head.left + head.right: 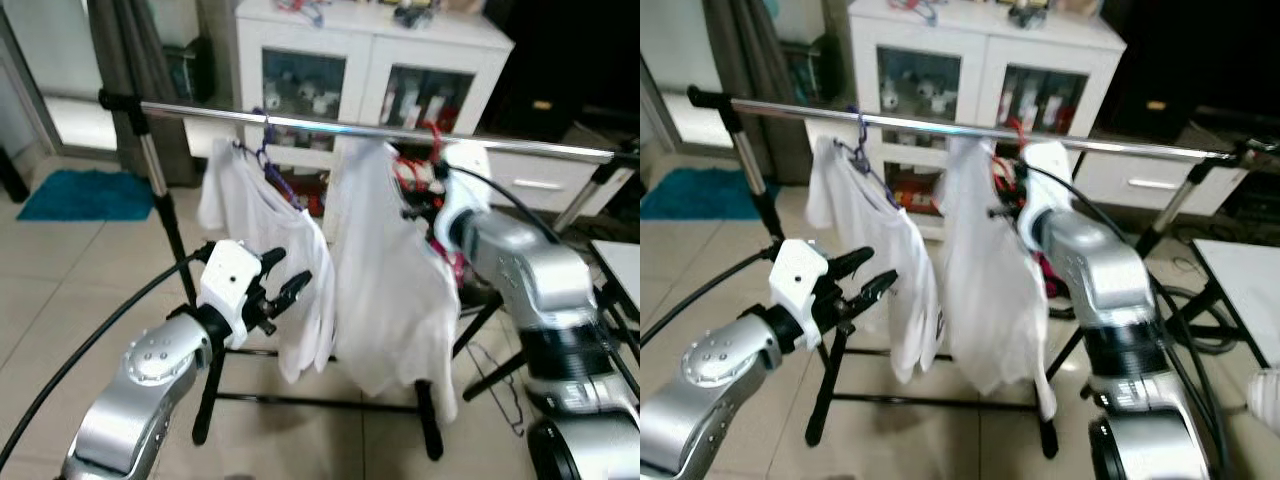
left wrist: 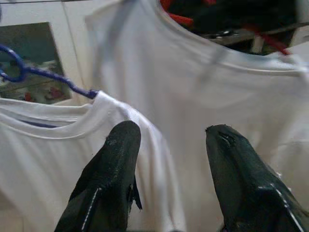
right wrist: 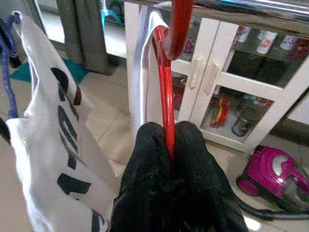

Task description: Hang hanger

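A red hanger (image 3: 166,96) is held up with its hook in front of the silver rail (image 1: 400,130) of a clothes rack, not yet over it, its stem running straight down from the hook and its arms spreading inside the collar of a white shirt (image 1: 385,290) that drapes toward the floor. The right gripper (image 3: 169,140) is raised to the rail's right half and has its two black fingers pressed together on the hanger's stem just below the hook. To the robot's left on the rail, a second white shirt (image 1: 270,260) hangs from a blue hanger (image 2: 43,79), whose hook curls over the rail; the two shirts hang side by side, their edges touching or nearly so. The left gripper (image 1: 278,285) is held at chest height in front of that second shirt, its fingers (image 2: 116,164) spread well apart and gripping nothing, with the shirt's collar just beyond the tips. The rail runs on bare past the red hanger to its right-hand end, where a slanted leg (image 1: 585,195) meets it. Behind the rack stands a white cabinet (image 1: 370,70) with glass doors; a teal mat (image 1: 85,195) lies on the tiled floor (image 1: 60,290) to the left, and a pink vacuum cleaner (image 3: 277,174) sits low near the cabinet.
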Robot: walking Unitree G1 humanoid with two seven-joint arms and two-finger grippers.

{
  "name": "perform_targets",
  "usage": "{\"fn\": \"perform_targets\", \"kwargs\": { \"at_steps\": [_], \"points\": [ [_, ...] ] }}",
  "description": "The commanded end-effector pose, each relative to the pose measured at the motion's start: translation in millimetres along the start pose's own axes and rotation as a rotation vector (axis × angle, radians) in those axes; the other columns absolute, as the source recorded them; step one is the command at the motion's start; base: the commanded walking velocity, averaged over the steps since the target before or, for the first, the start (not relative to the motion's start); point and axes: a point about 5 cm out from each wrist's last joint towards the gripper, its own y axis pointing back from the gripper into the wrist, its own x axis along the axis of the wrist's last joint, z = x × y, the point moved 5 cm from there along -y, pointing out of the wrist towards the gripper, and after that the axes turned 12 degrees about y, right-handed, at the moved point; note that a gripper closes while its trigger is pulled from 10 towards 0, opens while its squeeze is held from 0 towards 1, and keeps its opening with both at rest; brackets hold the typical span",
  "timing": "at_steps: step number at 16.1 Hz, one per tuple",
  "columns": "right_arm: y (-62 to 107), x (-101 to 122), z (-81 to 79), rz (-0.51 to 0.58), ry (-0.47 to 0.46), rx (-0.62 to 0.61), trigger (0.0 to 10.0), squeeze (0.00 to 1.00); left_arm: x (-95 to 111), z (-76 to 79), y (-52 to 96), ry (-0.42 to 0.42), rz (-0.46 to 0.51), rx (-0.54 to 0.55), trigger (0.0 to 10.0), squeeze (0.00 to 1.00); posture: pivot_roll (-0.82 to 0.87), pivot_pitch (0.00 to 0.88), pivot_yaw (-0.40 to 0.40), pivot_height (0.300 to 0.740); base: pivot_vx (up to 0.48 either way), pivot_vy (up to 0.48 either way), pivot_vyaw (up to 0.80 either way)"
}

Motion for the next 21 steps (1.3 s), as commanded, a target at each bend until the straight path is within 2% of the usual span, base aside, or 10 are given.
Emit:
{"fn": "perform_targets", "kwargs": {
  "at_steps": [1, 4, 5, 8, 16, 21],
  "points": [
    [-5.5, 3, 10.8, 0.001, 0.016, -0.038, 10.0, 0.00, 5, 11.0, -2.0, -0.011, -0.005, -0.074, 10.0, 0.00, 0.06, 0.000, -0.077, 0.740, 0.000, 0.000, 0.00],
    [-20.8, 4, 11.4, -0.011, -0.026, -0.048, 10.0, 0.00, 6, 11.5, -1.4, -0.033, -0.021, -0.098, 10.0, 0.00, 0.06, 0.000, -0.073, 0.740, 0.000, 0.000, 0.00],
    [-32.5, 4, 12.9, -0.025, -0.046, -0.062, 10.0, 0.00, 6, 8.9, 0.8, -0.046, -0.041, -0.108, 10.0, 0.00, 0.07, 0.000, -0.067, 0.740, 0.000, 0.000, 0.00],
    [-45.8, 5, 21.2, -0.038, -0.066, -0.107, 10.0, 0.00, 7, 5.7, 7.1, -0.060, -0.071, -0.129, 10.0, 0.00, 0.09, 0.000, -0.056, 0.740, 0.000, 0.000, 0.00],
    [-58.0, -3, 23.5, -0.089, -0.084, -0.148, 10.0, 0.00, 9, 3.0, 23.7, -0.086, -0.131, -0.160, 10.0, 0.00, 0.14, 0.033, -0.028, 0.740, 0.000, 0.000, 0.00],
    [-60.2, 8, 23.4, -0.055, -0.086, -0.164, 10.0, 0.00, 12, 5.0, 30.2, -0.086, -0.142, -0.161, 10.0, 0.00, 0.16, 0.070, -0.033, 0.740, 0.000, 0.000, 0.00]
  ]
}}
